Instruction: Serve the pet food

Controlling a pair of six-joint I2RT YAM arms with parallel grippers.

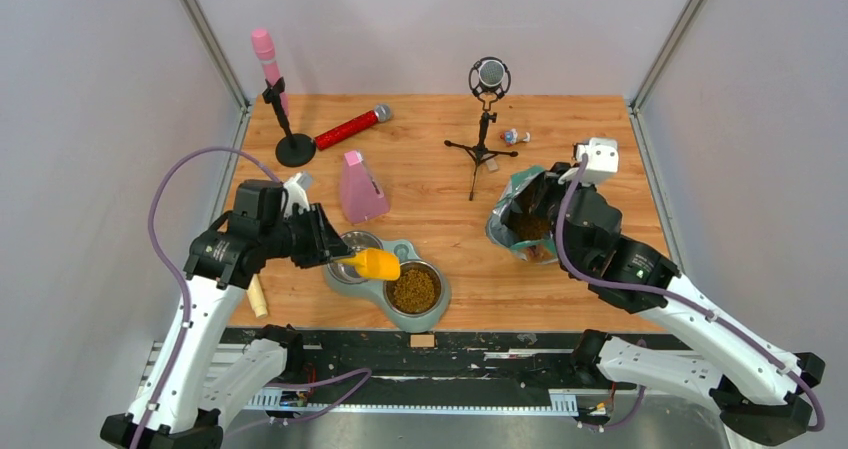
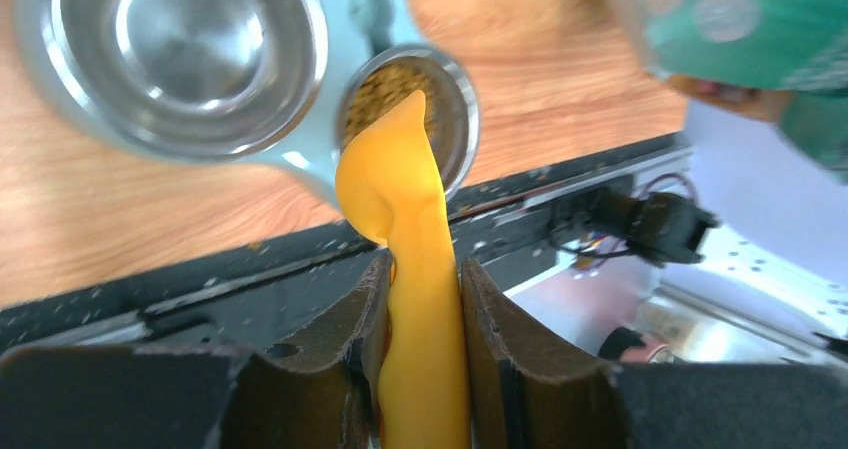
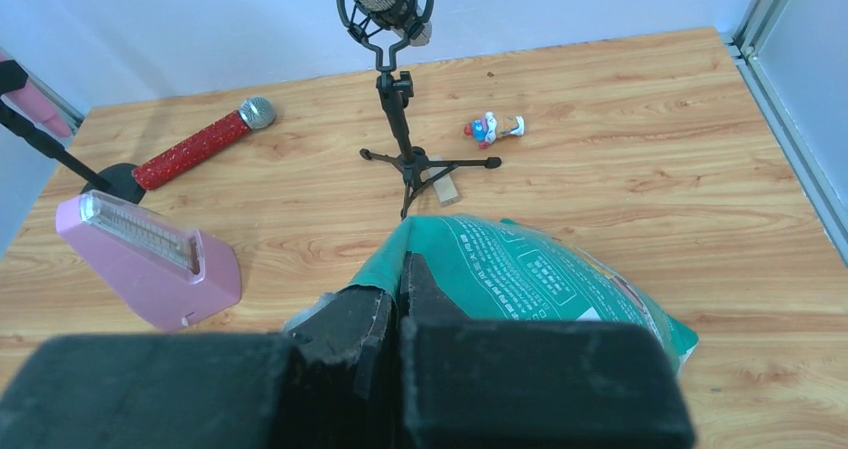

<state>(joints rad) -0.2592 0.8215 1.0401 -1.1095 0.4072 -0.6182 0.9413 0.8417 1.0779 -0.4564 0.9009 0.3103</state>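
The pet food (image 1: pixel 414 289) fills the right bowl of a grey double feeder (image 1: pixel 402 254) at the near edge; more kibble (image 1: pixel 531 227) shows inside the open teal bag (image 1: pixel 520 204). The feeder's left steel bowl (image 2: pixel 180 49) is empty. My left gripper (image 1: pixel 338 253) is shut on the handle of a yellow scoop (image 1: pixel 377 264), whose head hangs over the feeder between the two bowls. In the left wrist view the scoop (image 2: pixel 400 199) partly hides the kibble bowl (image 2: pixel 455 109). My right gripper (image 3: pixel 400 289) is shut on the bag's (image 3: pixel 530 274) upper edge.
A pink metronome (image 1: pixel 362 189) stands behind the feeder. A microphone on a tripod (image 1: pixel 485 119), a red glitter microphone (image 1: pixel 350 127), a pink microphone on a round-base stand (image 1: pixel 272 79) and a small toy (image 1: pixel 514 136) are at the back. A wooden stick (image 1: pixel 258 295) lies by the left arm.
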